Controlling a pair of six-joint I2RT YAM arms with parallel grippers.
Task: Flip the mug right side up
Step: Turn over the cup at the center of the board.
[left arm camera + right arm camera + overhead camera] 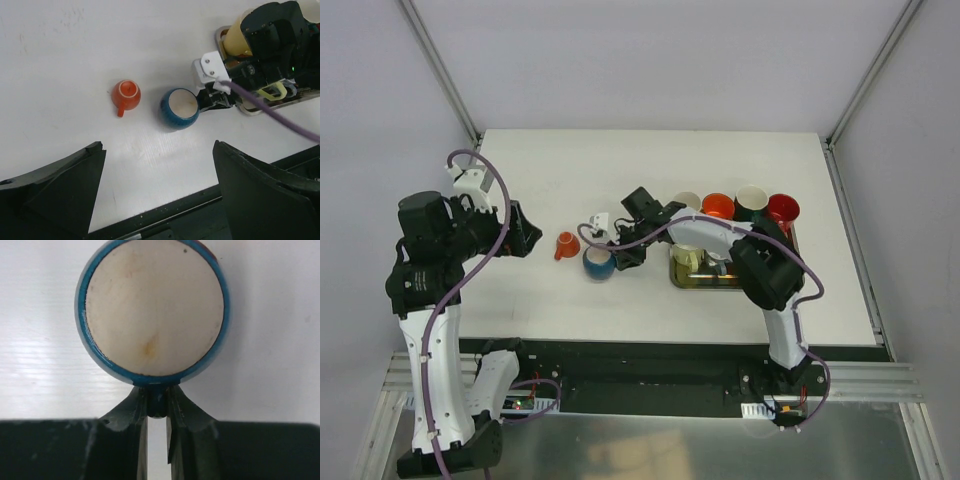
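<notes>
The blue mug (598, 262) (179, 108) (152, 305) stands upside down on the white table, its flat cream base facing up. My right gripper (625, 252) (215, 97) (157, 405) is at its right side, fingers shut on the mug's dark blue handle, which shows pinched between the tips in the right wrist view. My left gripper (525, 232) (159, 146) hovers to the left of the mug, well apart from it, jaws wide open with nothing between them.
A small orange mug (564, 245) (125, 95) sits upside down just left of the blue one. A metal tray (705, 283) to the right holds a yellow mug (686, 258). Orange (718, 205), dark green (752, 202) and red (783, 209) mugs stand behind it.
</notes>
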